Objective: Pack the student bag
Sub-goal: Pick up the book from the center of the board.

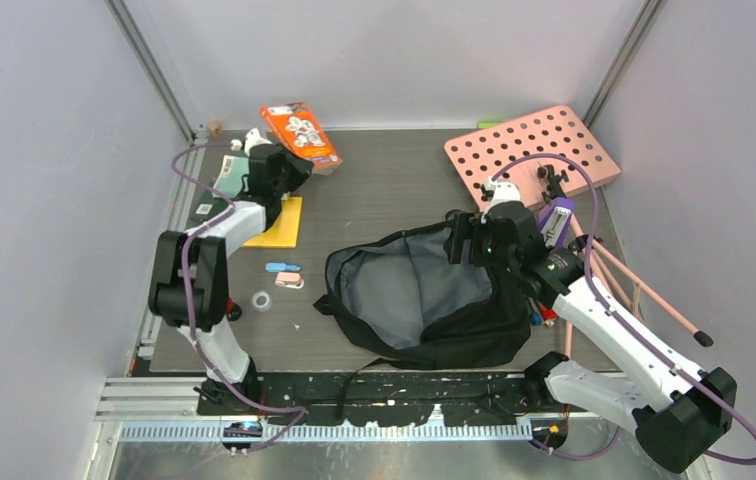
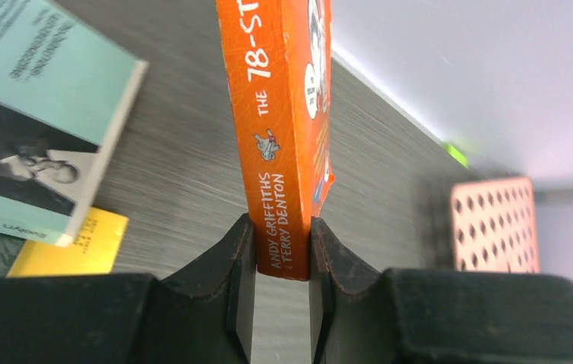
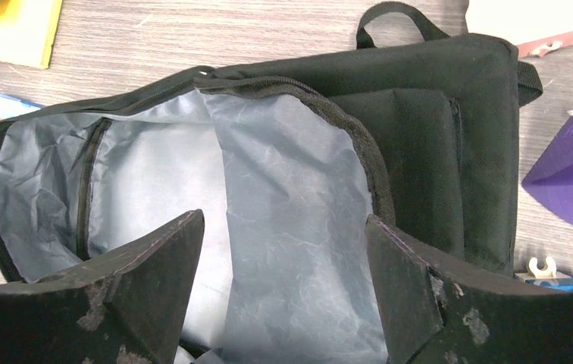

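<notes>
Student bag: a large black backpack lies on the worktop in front of the right arm. Its main opening is unzipped and spread wide, showing grey lining.
Left tool: the left tool is pressed together on the spine end of an orange book, pinching it so the book stands on edge. This happens well apart from the bag, to its far left.
Right tool: the right tool is spread wide and holds nothing. It hangs just above the bag's open mouth, at its right rim.
Other things left of the bag: a teal book and a yellow book lie flat beside the left tool. A blue pen, a pink eraser and a tape roll lie nearer the bag.
Behind the bag: a pink board with round holes.
Step in hand: judging by the grip, the orange book is being picked up to go into the bag.
Next move: it likely calls for laying the book back down flat near the left arm and opening the left tool.
</notes>
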Robot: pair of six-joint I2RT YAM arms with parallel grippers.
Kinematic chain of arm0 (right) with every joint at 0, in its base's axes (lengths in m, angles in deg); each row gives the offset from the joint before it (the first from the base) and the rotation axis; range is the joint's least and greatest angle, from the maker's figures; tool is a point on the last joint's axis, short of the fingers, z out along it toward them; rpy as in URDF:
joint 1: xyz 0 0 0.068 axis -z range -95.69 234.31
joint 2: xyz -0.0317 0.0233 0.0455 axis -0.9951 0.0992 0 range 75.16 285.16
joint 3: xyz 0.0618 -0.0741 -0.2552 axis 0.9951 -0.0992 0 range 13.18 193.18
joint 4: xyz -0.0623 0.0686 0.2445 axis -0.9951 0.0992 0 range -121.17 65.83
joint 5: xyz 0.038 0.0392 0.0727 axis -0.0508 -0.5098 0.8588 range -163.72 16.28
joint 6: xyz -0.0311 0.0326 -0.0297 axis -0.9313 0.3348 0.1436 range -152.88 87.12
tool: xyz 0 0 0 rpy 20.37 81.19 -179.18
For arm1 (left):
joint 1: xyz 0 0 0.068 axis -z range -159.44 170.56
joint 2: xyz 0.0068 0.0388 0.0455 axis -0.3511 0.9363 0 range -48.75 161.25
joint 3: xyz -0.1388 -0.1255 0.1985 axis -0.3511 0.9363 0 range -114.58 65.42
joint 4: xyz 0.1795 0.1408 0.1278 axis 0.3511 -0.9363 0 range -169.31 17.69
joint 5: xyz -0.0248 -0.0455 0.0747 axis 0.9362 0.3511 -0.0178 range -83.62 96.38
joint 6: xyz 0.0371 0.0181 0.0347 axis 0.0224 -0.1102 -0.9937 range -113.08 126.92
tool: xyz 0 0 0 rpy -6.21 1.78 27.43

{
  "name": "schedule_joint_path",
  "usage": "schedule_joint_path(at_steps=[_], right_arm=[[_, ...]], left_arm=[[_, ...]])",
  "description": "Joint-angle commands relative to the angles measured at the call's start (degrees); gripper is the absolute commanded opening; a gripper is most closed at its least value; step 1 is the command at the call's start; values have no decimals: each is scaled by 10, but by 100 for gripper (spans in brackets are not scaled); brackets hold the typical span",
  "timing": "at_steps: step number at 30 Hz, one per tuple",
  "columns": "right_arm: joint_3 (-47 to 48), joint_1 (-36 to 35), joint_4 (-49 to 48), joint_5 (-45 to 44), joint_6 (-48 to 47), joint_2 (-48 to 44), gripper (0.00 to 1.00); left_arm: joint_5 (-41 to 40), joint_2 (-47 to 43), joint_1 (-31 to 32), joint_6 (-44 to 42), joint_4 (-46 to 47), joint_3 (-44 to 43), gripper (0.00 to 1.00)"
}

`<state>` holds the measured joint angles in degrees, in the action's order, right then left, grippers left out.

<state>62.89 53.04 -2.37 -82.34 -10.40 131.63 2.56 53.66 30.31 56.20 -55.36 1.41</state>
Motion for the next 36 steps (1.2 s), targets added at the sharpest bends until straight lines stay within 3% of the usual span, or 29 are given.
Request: schedule_joint_path(at_steps=[1,6,12,18,28,36], right_arm=[[44,2,-18,23,-31,-14,84],[77,2,-38,66,-25,-2,84],[111,2,-125,170,33,25,91],[129,2,-306,299,152,79,93],[128,2,-544,402,308,144,94],[170,2,-546,433,324,193,94]], left_arm=[[146,-129,3,-108,8,5,0],[290,-252,4,-145,-62,36,0],[379,-394,3,-159,-117,81,0],[445,-500,3,-113,-93,104,0],[495,-549,3,-41,-38,89,0],[517,-563,3,24,57,91,0]])
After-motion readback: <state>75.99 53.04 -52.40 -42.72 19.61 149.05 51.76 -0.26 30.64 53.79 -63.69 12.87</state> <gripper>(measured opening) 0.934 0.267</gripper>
